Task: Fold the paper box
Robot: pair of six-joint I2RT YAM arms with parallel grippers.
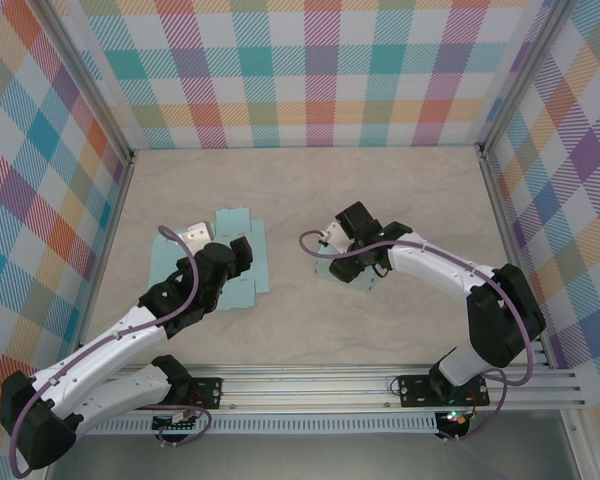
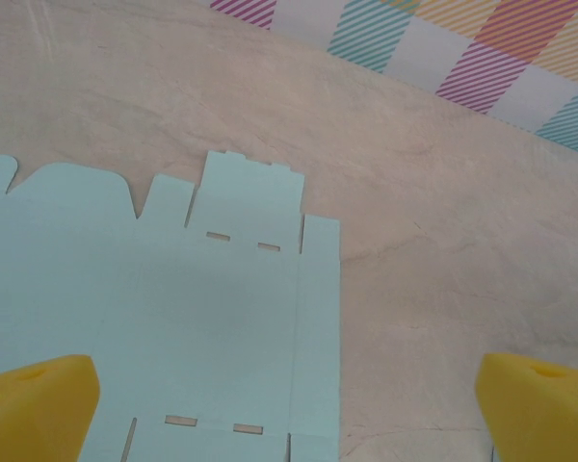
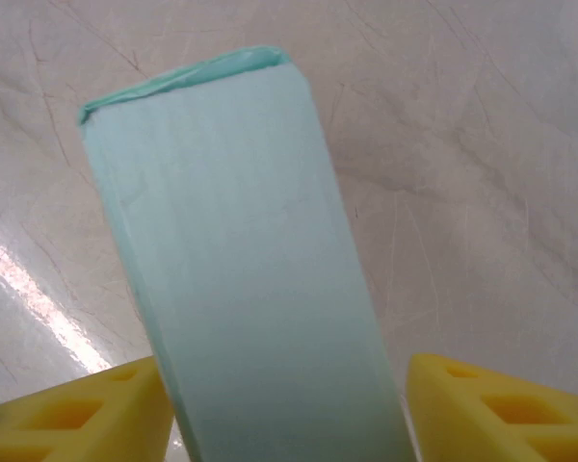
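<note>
A flat, unfolded light-blue paper box sheet (image 1: 252, 290) lies on the table at the left, with its slots and flaps plain in the left wrist view (image 2: 202, 318). My left gripper (image 1: 242, 252) hovers over the sheet's right part, open (image 2: 289, 414). Its yellow fingertips (image 2: 34, 404) stand far apart with nothing between them. A second light-blue paper box (image 1: 352, 276), folded into a narrow block (image 3: 250, 250), sits right of centre. My right gripper (image 1: 342, 262) straddles it (image 3: 289, 414), with the yellow fingers (image 3: 482, 409) drawn in against its two long sides.
The beige table (image 1: 310, 190) is fenced by checked walls at the back and both sides. A metal rail (image 1: 360, 385) with both arm bases runs along the near edge. Bare table lies between the two paper pieces and behind them.
</note>
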